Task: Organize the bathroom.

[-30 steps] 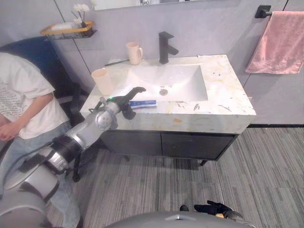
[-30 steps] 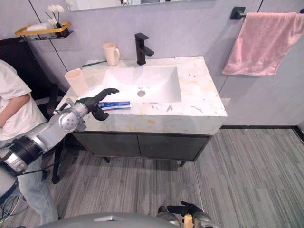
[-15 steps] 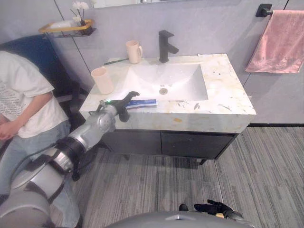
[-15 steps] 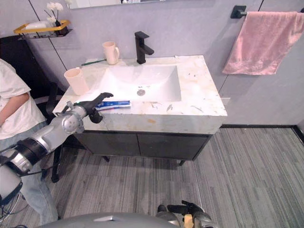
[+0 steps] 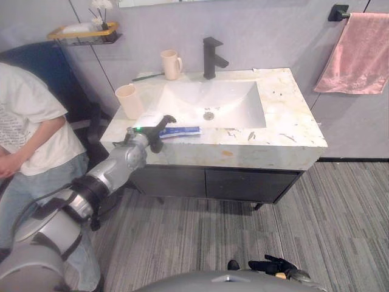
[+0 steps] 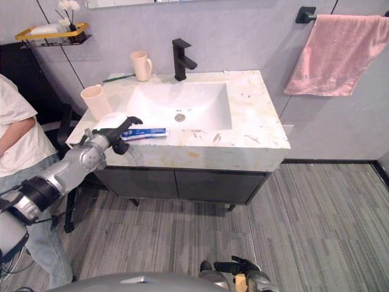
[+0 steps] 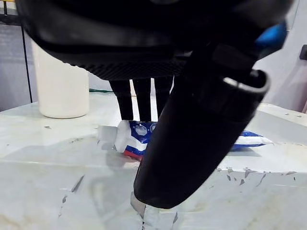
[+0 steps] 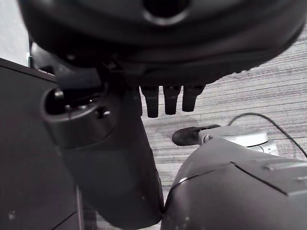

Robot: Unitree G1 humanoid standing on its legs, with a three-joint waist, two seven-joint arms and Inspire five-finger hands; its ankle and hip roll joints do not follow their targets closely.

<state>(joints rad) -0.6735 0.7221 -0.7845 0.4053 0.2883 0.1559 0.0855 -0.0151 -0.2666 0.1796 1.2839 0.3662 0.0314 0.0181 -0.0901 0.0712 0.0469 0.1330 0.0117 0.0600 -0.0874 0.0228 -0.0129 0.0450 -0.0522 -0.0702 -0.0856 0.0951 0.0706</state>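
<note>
A marble counter (image 5: 285,131) with a sunken basin is carrying everything. A blue and white tube (image 5: 180,131) is lying along its front edge, its near end just past the fingers (image 7: 136,98) of the left hand (image 5: 153,129). A peach cup (image 5: 129,101) is standing beyond the fingers, to their left. Well beyond them, a mug (image 5: 171,64), a black tap (image 5: 211,58) and a green toothbrush (image 5: 148,76) are sitting at the back.

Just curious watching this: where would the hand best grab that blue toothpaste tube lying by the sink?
Probably the near end of the toothpaste tube, from the side: it lies flat along the counter's front edge, and the left hand is already at that end.
</note>
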